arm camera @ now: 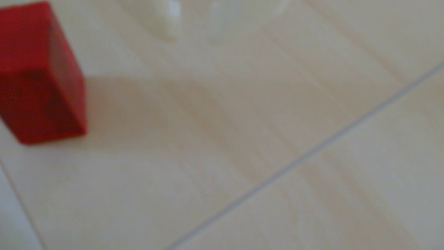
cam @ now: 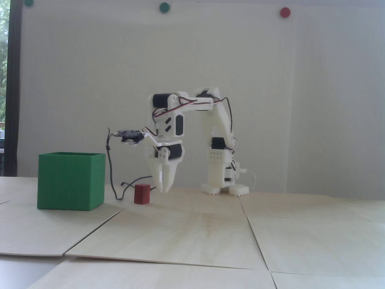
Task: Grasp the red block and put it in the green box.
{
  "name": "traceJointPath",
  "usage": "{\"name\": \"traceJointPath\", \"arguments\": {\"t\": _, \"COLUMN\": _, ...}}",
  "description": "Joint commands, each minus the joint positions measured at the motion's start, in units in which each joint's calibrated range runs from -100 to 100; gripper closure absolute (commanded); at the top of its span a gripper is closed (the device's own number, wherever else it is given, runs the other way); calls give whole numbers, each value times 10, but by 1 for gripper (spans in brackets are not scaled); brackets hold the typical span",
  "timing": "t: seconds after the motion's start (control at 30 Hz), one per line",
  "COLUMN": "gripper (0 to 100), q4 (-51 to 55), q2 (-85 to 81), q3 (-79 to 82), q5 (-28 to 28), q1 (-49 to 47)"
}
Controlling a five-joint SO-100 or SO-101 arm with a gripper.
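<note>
Arm bends low beside the red block (cam: 142, 194)
Wrist pointing down, jaws nearly closed, empty, tips just above the counter (cam: 192, 234), green box (cam: 71, 181) apart

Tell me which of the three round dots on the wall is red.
The red dot is the one farthest right in the fixed view, above the arm. The other two dots, at the top left corner and top middle, are green.

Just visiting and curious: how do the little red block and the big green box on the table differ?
The small dark-red solid block reaches only about a quarter of the height of the large matte green thin-walled box. The block looks solid; the box's rim suggests an open top. The block sits close beside the white tool; the box stands farther left in the fixed view. Both rest on the pale wooden table.
</note>
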Motion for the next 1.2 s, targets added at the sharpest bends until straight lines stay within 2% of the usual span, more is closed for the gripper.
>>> {"name": "traceJointPath", "arguments": {"t": 0.0, "gripper": 98, "q4": -1, "q2": -12, "q3": -66, "q5": -1, "q1": 19}}
{"name": "traceJointPath", "arguments": {"t": 0.27, "gripper": 96, "q4": -1, "q2": -13, "q3": -86, "q5": 3, "q1": 39}}
{"name": "traceJointPath", "arguments": {"t": 0.47, "gripper": 65, "q4": -1, "q2": -18, "q3": -86, "q5": 3, "q1": 62}}
{"name": "traceJointPath", "arguments": {"t": 0.6, "gripper": 54, "q4": -1, "q2": -19, "q3": -86, "q5": 3, "q1": 65}}
{"name": "traceJointPath", "arguments": {"t": 1.17, "gripper": 54, "q4": 4, "q2": -46, "q3": -136, "q5": 4, "q1": 65}}
